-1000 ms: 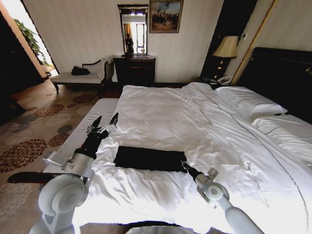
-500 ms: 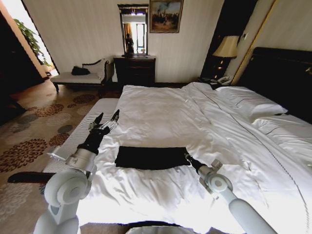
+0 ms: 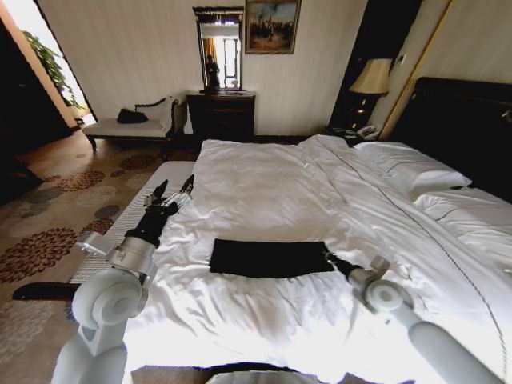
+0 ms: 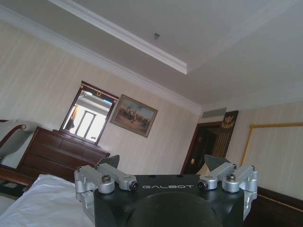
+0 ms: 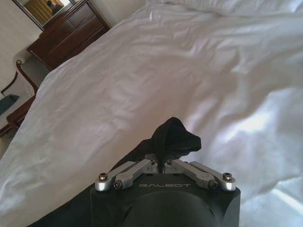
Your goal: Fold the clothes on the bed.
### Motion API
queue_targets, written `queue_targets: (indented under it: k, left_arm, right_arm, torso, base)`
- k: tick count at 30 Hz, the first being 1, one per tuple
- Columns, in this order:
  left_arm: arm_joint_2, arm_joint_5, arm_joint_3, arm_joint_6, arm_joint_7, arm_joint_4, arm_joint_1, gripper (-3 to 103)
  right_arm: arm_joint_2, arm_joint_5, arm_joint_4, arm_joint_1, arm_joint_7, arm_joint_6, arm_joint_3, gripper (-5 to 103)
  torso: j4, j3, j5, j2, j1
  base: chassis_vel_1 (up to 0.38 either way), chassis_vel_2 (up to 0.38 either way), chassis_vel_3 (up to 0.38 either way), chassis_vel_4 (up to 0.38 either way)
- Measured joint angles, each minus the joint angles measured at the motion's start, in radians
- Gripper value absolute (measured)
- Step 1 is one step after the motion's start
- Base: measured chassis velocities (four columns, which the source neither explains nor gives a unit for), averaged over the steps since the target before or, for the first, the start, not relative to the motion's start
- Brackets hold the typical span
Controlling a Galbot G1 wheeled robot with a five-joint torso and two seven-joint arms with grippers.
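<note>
Right hand is clamped on the near right corner of the black T-shirt, folded into a band on the white bed. Left hand is raised beyond its left end, spread and empty. A fold or straightening is judged underway; next, the pinched corner needs laying flat.

Pale striped walls carry a gilt-framed painting above a dark wooden dresser; floral patterned carpet covers the floor.
</note>
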Motion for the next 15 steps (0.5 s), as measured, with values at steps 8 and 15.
queue_targets:
  k: [8,15]
  left_arm:
    - [0.03,-0.015,-0.023,0.0,-0.004,-0.001,0.0,100]
    - [0.109,-0.074,-0.027,0.016,-0.02,0.006,-0.031,100]
  right_arm:
    - [0.041,-0.002,0.087,0.1,0.021,-0.019,-0.068,2]
    - [0.168,-0.143,0.101,0.166,-0.007,-0.027,-0.21,2]
  torso:
    - [0.0004,0.0,0.0,0.0,0.0]
    - [0.0003,0.0,-0.0001,0.0,0.0]
  base:
    - [0.0,0.0,0.0,0.0]
    - [0.0,0.0,0.0,0.0]
